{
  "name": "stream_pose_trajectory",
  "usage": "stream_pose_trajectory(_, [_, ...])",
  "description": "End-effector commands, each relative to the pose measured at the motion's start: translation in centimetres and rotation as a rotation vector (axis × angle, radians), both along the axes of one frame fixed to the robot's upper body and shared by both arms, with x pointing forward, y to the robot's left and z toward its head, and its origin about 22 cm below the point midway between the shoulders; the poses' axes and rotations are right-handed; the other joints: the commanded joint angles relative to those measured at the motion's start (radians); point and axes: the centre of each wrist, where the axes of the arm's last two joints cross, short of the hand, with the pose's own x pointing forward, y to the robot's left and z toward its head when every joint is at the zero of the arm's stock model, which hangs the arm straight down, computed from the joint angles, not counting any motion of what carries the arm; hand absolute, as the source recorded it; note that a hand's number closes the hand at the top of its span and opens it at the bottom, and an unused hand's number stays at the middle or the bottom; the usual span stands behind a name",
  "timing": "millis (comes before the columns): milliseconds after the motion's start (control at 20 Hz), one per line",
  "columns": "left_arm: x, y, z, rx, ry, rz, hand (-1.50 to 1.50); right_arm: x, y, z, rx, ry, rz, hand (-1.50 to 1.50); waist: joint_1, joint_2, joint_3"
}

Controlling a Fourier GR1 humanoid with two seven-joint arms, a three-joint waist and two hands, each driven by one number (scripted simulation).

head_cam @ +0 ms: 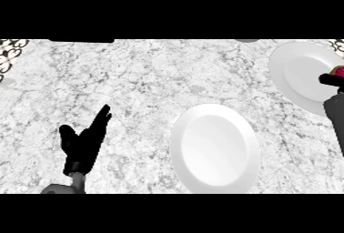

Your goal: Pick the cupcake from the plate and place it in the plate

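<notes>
Grey-white marble counter (134, 77). Large white oval plate (215, 145) at 5 o'clock, bare. Second white round plate (302, 75) at 2 o'clock, cut by the frame edge. Over its right rim a sliver of pink — the cupcake (341, 71), mostly out of view. Right hand (331, 80) shows only as a dark tip beside it; fingers cannot be told. Left hand (84, 139) at 8 o'clock, fingers straight and relaxed, resting. Step judged: the place. Next — set the cupcake down on the 2 o'clock plate.
</notes>
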Motion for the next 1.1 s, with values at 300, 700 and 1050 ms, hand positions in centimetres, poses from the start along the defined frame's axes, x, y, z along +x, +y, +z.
stream_pose_trajectory(300, [-0.9, 0.1, -1.8, -0.008, 0.063, 0.003, 0.0, -1.3, -2.2, 0.3, 0.061, -0.154, 0.182, -1.5, -0.002, 0.007, -0.002])
stream_pose_trajectory(700, [-1.1, 0.7, -1.1, -0.013, 0.066, 0.011, 0.0, -3.3, -3.6, -0.5, 0.058, -0.451, 0.138, -1.5, -0.021, -0.006, -0.005])
stream_pose_trajectory(1050, [-2.7, 0.8, -2.2, -0.015, 0.075, 0.033, 0.0, -4.9, -3.3, -3.5, 0.203, -0.55, 0.317, -1.5, -0.037, -0.018, -0.01])
